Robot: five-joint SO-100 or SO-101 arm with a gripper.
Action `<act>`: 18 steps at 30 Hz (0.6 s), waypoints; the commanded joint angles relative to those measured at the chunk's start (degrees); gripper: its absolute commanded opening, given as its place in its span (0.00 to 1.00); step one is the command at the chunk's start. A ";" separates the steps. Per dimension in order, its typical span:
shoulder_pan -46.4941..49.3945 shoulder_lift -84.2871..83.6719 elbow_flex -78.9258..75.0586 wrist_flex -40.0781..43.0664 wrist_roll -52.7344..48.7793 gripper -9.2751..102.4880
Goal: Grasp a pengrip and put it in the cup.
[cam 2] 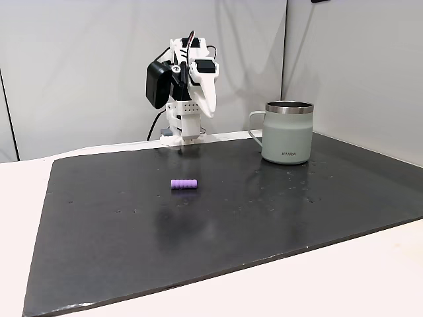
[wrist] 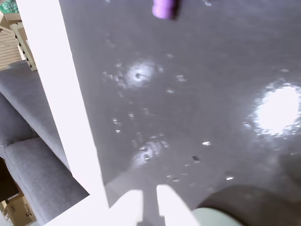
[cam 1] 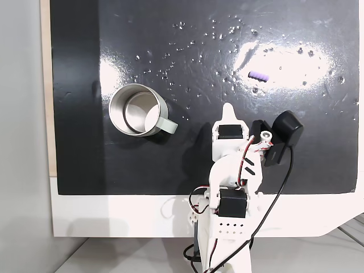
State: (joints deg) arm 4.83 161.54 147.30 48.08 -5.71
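The pengrip (cam 1: 259, 75) is a tiny light-purple ribbed cylinder lying on the black mat, in a glare patch at the upper right of a fixed view. In the other fixed view the pengrip (cam 2: 184, 183) lies mid-mat, and in the wrist view the pengrip (wrist: 164, 7) sits at the top edge. The cup (cam 1: 136, 110) stands upright at the left, handle toward the arm; from the side the cup (cam 2: 288, 132) is at the right rear. My gripper (cam 1: 228, 109) is reaching forward over the mat, well short of both. The gripper (cam 2: 211, 111) points forward and down at a slant, and the gripper (wrist: 149, 200) is shut on nothing.
The black mat (cam 1: 187, 165) lies on a white table (cam 1: 114, 216); its surface carries white specks and glare. A black block (cam 1: 287, 128) sits on the arm's right side, with cables trailing to the base. In the wrist view a grey sofa (wrist: 28, 155) lies beyond the table edge.
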 commanded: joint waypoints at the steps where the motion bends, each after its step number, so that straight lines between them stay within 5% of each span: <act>1: 0.53 -8.53 -12.66 0.97 -0.18 0.08; 18: 10.02 -53.96 -52.47 11.95 0.53 0.08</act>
State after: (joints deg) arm 13.80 112.15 102.48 58.36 -5.62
